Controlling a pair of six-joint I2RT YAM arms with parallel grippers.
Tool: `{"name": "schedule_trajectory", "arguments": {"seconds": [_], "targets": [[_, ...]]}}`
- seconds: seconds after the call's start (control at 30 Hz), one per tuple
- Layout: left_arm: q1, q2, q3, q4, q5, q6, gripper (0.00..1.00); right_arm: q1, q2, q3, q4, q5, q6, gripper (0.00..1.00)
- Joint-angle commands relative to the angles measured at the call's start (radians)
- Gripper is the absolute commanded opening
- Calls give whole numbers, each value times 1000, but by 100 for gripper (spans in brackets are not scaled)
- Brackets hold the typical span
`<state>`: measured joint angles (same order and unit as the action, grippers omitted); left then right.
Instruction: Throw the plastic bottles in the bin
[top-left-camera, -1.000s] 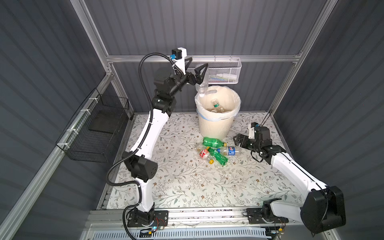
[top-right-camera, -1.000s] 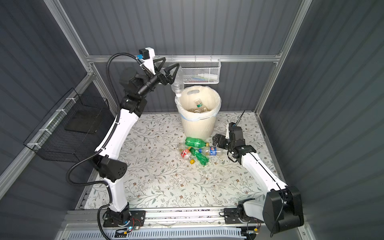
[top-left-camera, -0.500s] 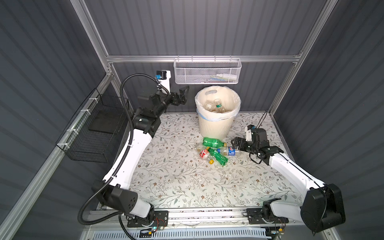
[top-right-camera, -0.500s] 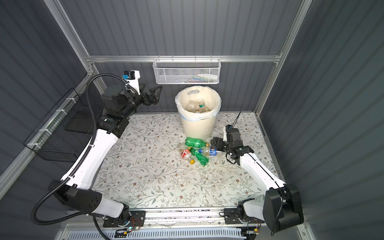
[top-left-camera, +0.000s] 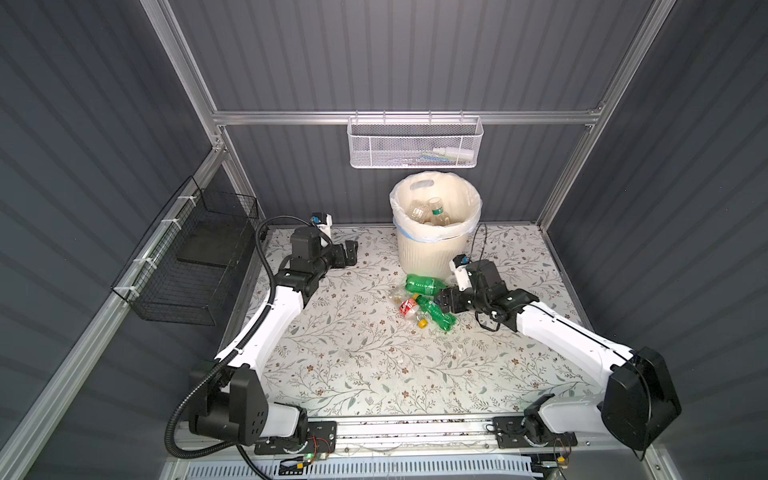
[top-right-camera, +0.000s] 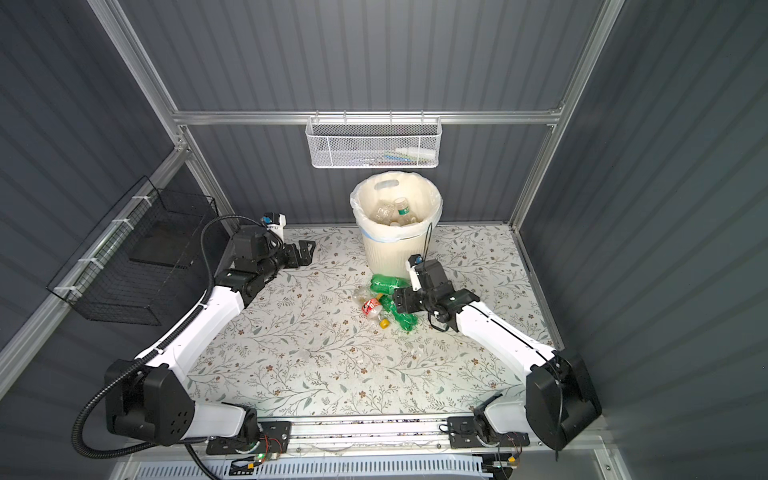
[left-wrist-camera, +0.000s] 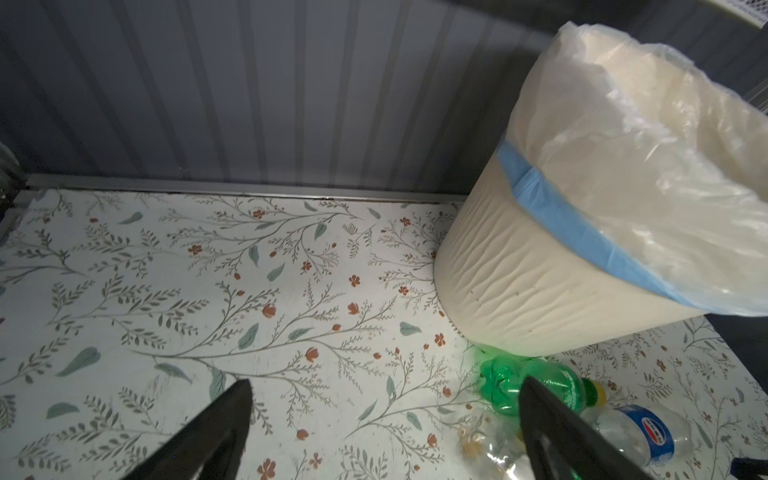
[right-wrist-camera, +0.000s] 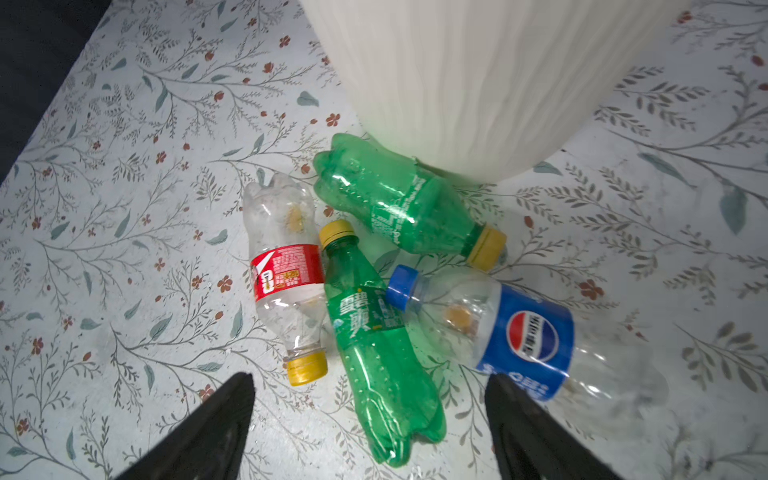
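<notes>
The cream ribbed bin (top-left-camera: 424, 253) with its white liner stands at the back and holds several bottles (top-left-camera: 434, 208). In front of it lie a fat green bottle (right-wrist-camera: 399, 203), a slim green bottle (right-wrist-camera: 374, 340), a clear red-label bottle (right-wrist-camera: 286, 274) and a clear blue-label bottle (right-wrist-camera: 519, 332). My right gripper (right-wrist-camera: 370, 380) hangs open low over this pile (top-left-camera: 424, 307). The slim green bottle's base lies between its fingers, apart from both. My left gripper (top-left-camera: 351, 251) is open and empty, low over the floor left of the bin (left-wrist-camera: 540, 291).
A white mesh basket (top-left-camera: 415, 143) hangs on the back wall above the bin. A black wire basket (top-left-camera: 187, 257) hangs on the left wall. The right arm's thin cable (top-left-camera: 473, 241) loops up beside the bin.
The left arm came down from above the bin to the floor at the back left; the bottle it dropped is in the bin. The right gripper moved left over the pile, its jaws slightly narrower.
</notes>
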<state>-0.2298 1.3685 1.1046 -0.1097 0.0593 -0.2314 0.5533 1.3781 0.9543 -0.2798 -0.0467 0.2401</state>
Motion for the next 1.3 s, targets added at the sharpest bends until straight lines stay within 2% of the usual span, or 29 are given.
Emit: {"name": "schedule_trajectory", "arguments": {"seconds": [0.0,0.23,0.5,1.27], "targets": [[12,-71,-48,7,-36,-43,100,57,67,68,-23,39,-64,88],[17,-113,-154,28,-50,-106,100,168,276,245,-66,82,-126,87],[17,-148,-202,6,-44,-120,100,226,452,396,-93,102,-166,86],[23,-169,-213,-23,-53,-103,100,264,647,449,-36,178,-175,81]]}}
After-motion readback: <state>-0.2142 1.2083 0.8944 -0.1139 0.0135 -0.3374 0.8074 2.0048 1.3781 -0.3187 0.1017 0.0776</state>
